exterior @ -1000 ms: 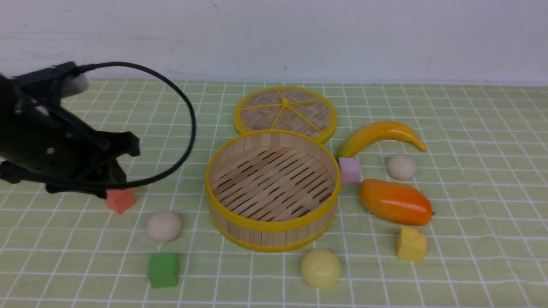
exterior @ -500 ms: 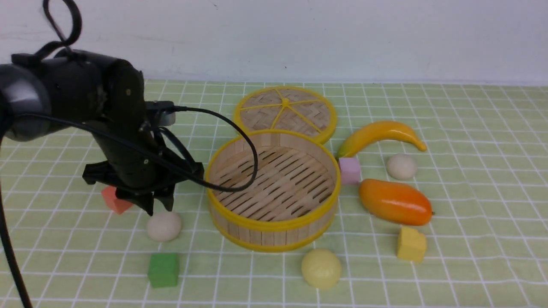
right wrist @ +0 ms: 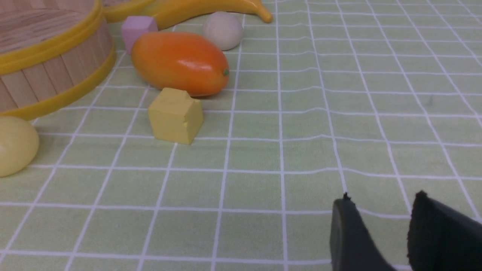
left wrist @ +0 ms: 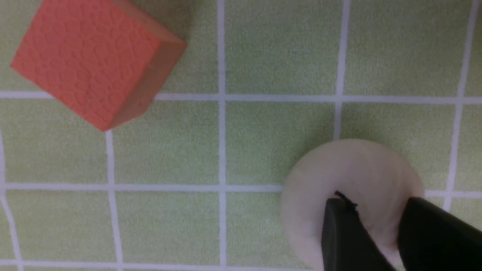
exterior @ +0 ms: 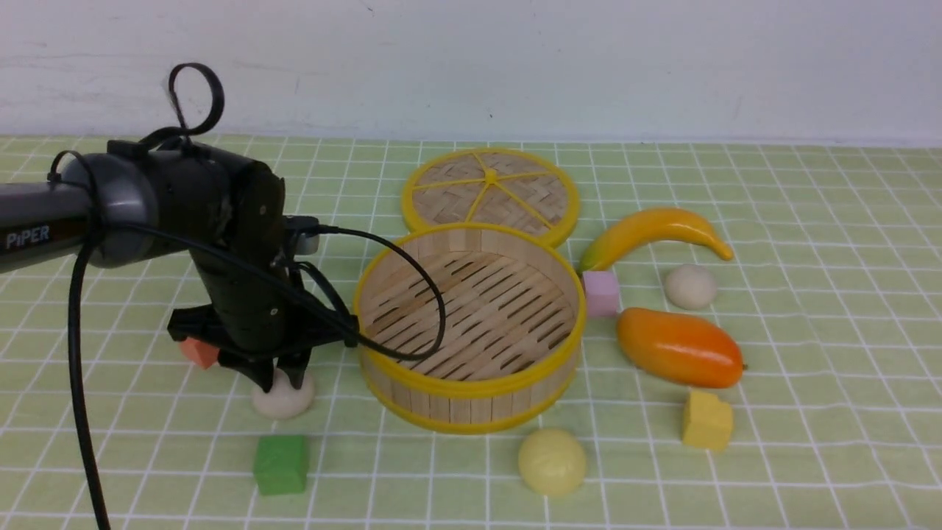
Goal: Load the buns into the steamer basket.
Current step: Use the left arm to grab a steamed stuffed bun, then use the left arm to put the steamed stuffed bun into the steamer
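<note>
Over the left bun, the left gripper has dropped lower — fingers narrowly parted, not pinching.

L arm reaches in from the side, wrist bent down. L gripper points down, fingers a bit apart. R gripper held up, fingers a bit apart.

Two dark fingertips of the right pincer are seen over the green checked table, a narrow gap left between them and nothing held. Farther off, a yellow cube is set just beside an orange mango. Beyond the mango, an off-white bun, a pink cube and a banana are found. The steamer basket is cut by the picture's edge, with a pale yellow bun near it.
</note>
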